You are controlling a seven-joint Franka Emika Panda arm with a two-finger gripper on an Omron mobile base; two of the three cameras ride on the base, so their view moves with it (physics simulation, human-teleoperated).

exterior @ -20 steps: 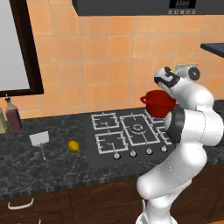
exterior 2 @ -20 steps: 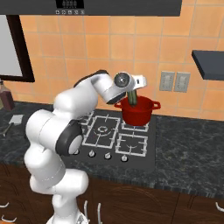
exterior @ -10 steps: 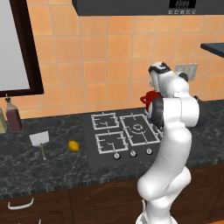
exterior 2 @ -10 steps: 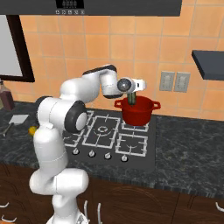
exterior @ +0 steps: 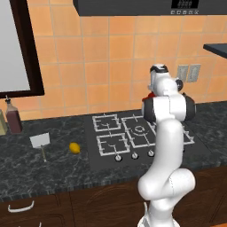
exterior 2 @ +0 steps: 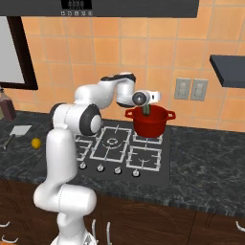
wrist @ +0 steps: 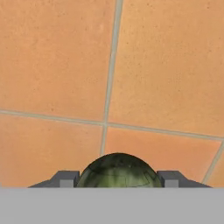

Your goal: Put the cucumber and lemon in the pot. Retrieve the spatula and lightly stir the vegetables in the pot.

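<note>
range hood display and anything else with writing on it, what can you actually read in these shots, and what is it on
Range hood panel: a small display with pale marks and a row of dots beneath, too small and blurred to read.
Same panel in the left base view: also unreadable.
Bottle at the counter's left end: no label that can be read.
Wall outlets: no text.
Red pot, stove: no writing visible.

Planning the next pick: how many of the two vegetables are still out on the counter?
1. The lemon lies on the counter right of the spatula. The cucumber is between the gripper fingers, above the pot.
</note>
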